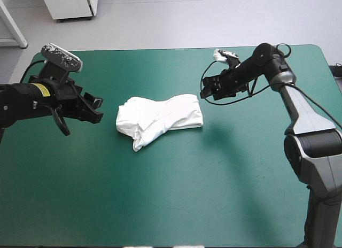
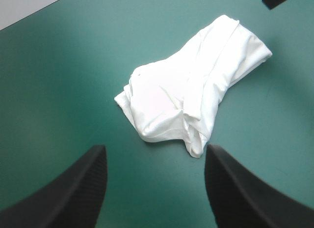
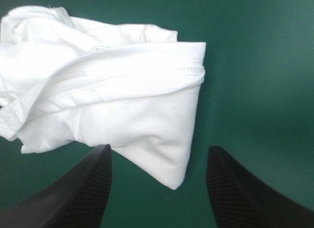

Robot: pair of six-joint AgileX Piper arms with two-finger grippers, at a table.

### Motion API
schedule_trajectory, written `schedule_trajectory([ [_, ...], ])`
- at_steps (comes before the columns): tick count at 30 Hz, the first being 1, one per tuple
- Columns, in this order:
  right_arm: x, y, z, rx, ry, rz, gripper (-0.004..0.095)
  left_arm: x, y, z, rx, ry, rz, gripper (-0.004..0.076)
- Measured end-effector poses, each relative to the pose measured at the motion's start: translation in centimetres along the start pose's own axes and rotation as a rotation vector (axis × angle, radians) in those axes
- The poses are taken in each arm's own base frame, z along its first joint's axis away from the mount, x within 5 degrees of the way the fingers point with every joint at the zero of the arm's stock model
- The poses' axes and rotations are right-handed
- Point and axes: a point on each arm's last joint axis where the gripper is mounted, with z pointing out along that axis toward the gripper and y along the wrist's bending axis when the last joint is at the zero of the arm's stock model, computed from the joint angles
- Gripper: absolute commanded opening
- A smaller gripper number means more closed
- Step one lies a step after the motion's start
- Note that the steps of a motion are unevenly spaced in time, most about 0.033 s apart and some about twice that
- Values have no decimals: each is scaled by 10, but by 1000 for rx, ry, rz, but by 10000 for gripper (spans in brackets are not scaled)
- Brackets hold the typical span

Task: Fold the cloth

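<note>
The T-shirt (image 1: 160,118) is seen as a folded, somewhat rumpled white bundle lying on the teal-green table (image 1: 160,205). It lies between the two grippers and is touched by neither.

The left gripper (image 1: 95,108) is held above the cover with its black fingers spread apart and nothing between them. The bundle lies ahead of it, a little way off. In the left wrist view the fingers (image 2: 78,188) are shown standing wide, and the bundle is found ahead of the gap between them. Its nearest corner is close to the fingertips but apart from them (bare cover is visible in between). Layers of cloth are seen overlapped at that near end, with a loose flap pointing toward one finger. The end farther from this gripper is narrower and neater, and beyond it a black part of the other gripper is just caught.

The right gripper (image 1: 209,90) is likewise held open and empty above the table, just beside the bundle's other end. In the right wrist view its fingers (image 3: 83,188) are set apart. A pointed corner of the cloth appears in the space between them, lying on the cover below and not gripped. A stitched hem is visible along the upper fold ahead of that gripper.
</note>
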Motion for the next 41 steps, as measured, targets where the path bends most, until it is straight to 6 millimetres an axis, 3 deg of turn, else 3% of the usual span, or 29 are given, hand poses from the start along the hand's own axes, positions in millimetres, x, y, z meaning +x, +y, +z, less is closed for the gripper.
schedule_trajectory([
  [7, 5, -10, 55, -41, 101, 36, 552, 0, 0, 0, -1, 0, 0, 446],
  [13, 9, -20, 79, -53, 140, 62, 550, 0, 0, 0, -1, 0, 0, 446],
  [17, 9, -19, 83, -86, 138, 80, 534, 0, 0, 0, -1, 0, -3, 446],
  [20, 9, -20, 87, -105, 139, 93, 390, 0, 0, 0, -1, 0, -3, 446],
  [24, 10, -23, 93, -114, 147, 99, 28, 0, 0, 0, -1, 0, -4, 446],
  [25, 10, -24, 96, -114, 151, 94, -16, 0, 0, 0, -1, 0, -5, 446],
  [34, 10, -23, 92, -31, 160, -1, -3, 0, -4, -6, 26, -24, -15, 442],
  [38, 9, -28, 70, 119, 164, -39, -3, 0, -4, -8, 31, -29, -17, 441],
  [41, 9, -50, 45, 217, 149, -23, -3, 0, -5, -8, 35, -31, -18, 441],
])
